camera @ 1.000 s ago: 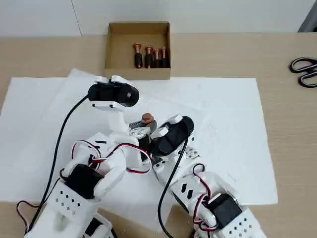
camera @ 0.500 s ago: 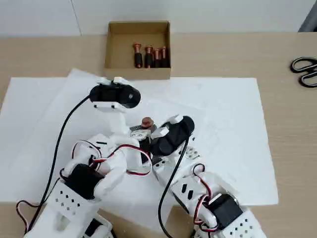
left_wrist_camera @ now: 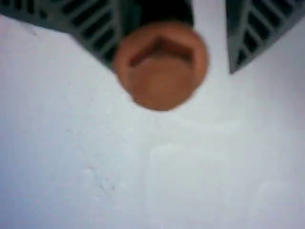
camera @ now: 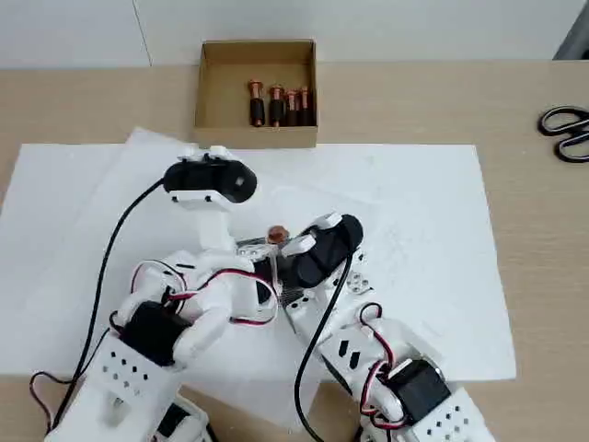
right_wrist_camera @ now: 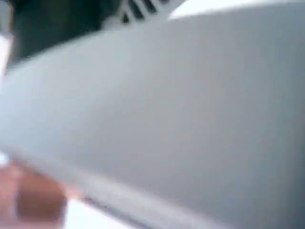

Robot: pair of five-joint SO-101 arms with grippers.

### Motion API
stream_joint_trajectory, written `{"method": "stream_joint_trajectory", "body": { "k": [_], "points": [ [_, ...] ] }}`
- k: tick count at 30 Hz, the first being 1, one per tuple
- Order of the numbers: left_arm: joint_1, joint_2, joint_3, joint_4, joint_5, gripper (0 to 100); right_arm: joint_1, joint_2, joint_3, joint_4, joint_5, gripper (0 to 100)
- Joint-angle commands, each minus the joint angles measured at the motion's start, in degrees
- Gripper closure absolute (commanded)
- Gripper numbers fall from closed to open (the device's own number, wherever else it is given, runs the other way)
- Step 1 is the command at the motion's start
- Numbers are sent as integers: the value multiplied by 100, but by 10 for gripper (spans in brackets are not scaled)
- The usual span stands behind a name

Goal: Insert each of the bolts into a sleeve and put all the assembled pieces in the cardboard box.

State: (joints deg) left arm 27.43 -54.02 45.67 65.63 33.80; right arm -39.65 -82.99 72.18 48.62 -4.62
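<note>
Shifted since the earlier frames, the bolt now lies closer to the tabletop's near edge.

High view: the bolt's copper head shows between the left gripper and the right gripper, above the white paper at mid-table. The cardboard box stands at the far edge and holds four assembled pieces side by side. Scissors lie at the right edge.

Left wrist view: the bolt head sits between the ribbed fingers, with a black sleeve behind it. The jaws stand apart, and paper is visible between the sleeve and one finger.

Right wrist view: a copper-coloured patch lies beside a broad grey surface. The right gripper's state cannot be told.
</note>
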Motion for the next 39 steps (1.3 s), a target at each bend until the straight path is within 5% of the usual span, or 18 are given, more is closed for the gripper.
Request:
{"method": "stream_joint_trajectory", "body": {
  "k": [1,12,24,30,39],
  "points": [
    [62,-44,-136,88,9,786,75,-57,-97,-136,-26,994],
    [-26,-44,-1341,615,-176,783,75,-48,-97,-136,-26,994],
    [-2048,-53,-1613,1855,-1705,784,769,295,-273,84,-35,994],
    [-2892,-44,-1587,2101,-2857,784,1508,2070,-2233,725,448,994],
    [-2901,-44,-1578,2180,-2901,785,1710,6158,-6057,-549,466,994]
  ]
}}
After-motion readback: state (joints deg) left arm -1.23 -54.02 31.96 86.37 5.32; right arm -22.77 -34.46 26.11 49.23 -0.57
